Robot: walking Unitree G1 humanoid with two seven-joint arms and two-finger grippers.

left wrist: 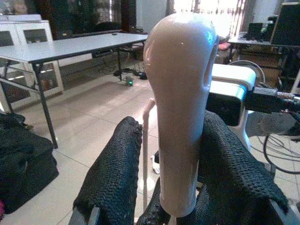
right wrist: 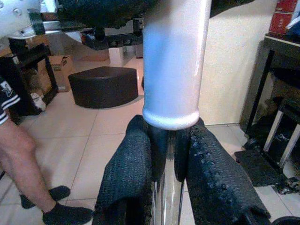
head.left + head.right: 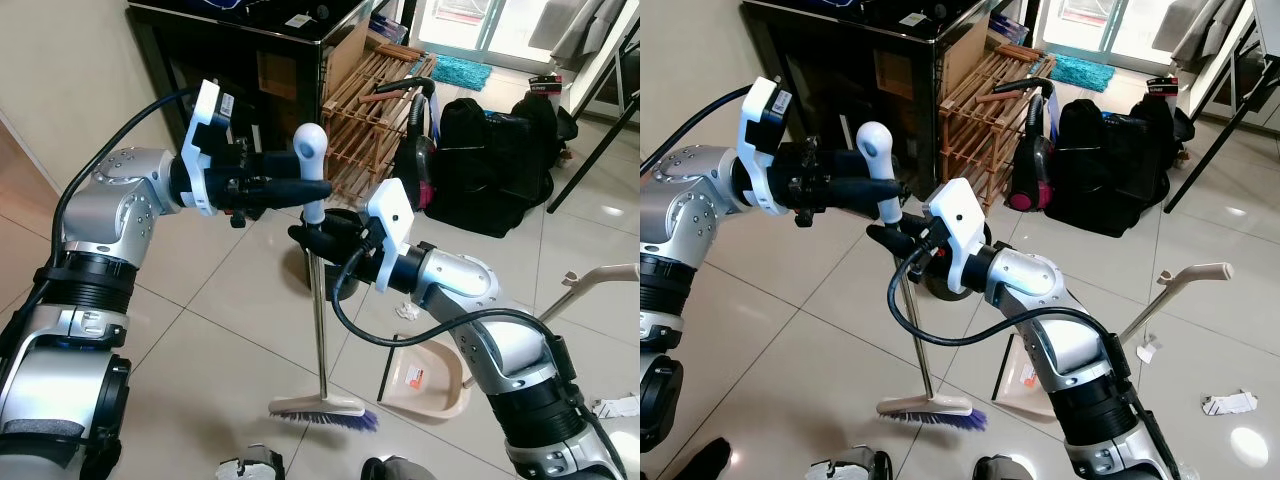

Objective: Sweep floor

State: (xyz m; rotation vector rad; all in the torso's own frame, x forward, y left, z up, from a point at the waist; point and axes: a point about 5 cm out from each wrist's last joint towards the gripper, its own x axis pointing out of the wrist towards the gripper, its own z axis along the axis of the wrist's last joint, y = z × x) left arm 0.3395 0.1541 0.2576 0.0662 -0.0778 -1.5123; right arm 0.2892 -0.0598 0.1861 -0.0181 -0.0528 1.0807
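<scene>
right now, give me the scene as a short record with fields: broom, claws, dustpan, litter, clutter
broom: upright, white handle grip on top, metal pole down to the brush head resting on the tiled floor
left claw: shut on the handle grip
right claw: shut on the pole just below the grip
dustpan: beige, on the floor beside the brush head
litter: paper scraps on the tiles to the robot's right
clutter: black bags, wooden rack

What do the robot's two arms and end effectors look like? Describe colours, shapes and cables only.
Both arms are rounded silver shells with ribbed black joints. Each wrist carries a white boxy block and a looping black cable. The left end effector and right end effector each have two long black fingers with knitted-looking texture.
</scene>
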